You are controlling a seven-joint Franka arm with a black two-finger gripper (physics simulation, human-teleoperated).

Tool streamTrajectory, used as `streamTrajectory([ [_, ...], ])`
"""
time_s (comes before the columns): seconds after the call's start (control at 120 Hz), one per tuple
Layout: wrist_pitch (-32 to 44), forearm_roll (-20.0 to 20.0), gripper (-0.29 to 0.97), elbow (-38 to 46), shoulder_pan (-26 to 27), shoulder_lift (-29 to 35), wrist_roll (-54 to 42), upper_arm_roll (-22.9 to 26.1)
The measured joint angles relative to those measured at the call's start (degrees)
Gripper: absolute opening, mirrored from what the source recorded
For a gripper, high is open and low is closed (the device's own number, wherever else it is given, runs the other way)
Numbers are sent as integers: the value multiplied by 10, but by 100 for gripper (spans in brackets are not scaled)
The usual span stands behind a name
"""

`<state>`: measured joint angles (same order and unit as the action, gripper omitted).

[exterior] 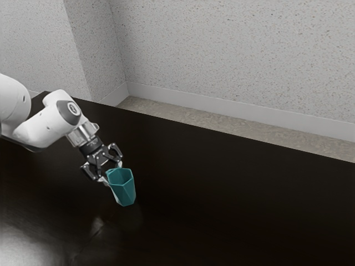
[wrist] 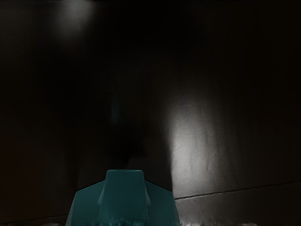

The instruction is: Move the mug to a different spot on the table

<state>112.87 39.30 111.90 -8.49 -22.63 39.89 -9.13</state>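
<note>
Teal faceted mug [exterior: 122, 187], tilted, rim pinched by black end effector [exterior: 106, 178], dark table [exterior: 233, 199]

walls [exterior: 233, 50]: grey speckled | baseboard [exterior: 238, 111]: white | floor [exterior: 249, 130]: beige | table [exterior: 233, 199]: dark glossy

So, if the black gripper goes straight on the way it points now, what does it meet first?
The black two-finger gripper is shut on the tilted teal faceted mug, so that mug lies first in its line. Beyond it comes the dark glossy table, probably close under the mug's base.
</note>
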Motion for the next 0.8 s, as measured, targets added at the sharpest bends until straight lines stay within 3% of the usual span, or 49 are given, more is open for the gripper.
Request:
streamTrajectory([
  [0.267, 14, -1, 62, 4, 0, 60, -3, -1],
  [0.4, 16, -29, 65, 34, -1, 145, -4, 0],
  [0.567, 6, -146, 66, 27, 2, 225, -7, 31],
  [0.8, -62, -378, 67, -96, 24, 236, -61, 67],
])
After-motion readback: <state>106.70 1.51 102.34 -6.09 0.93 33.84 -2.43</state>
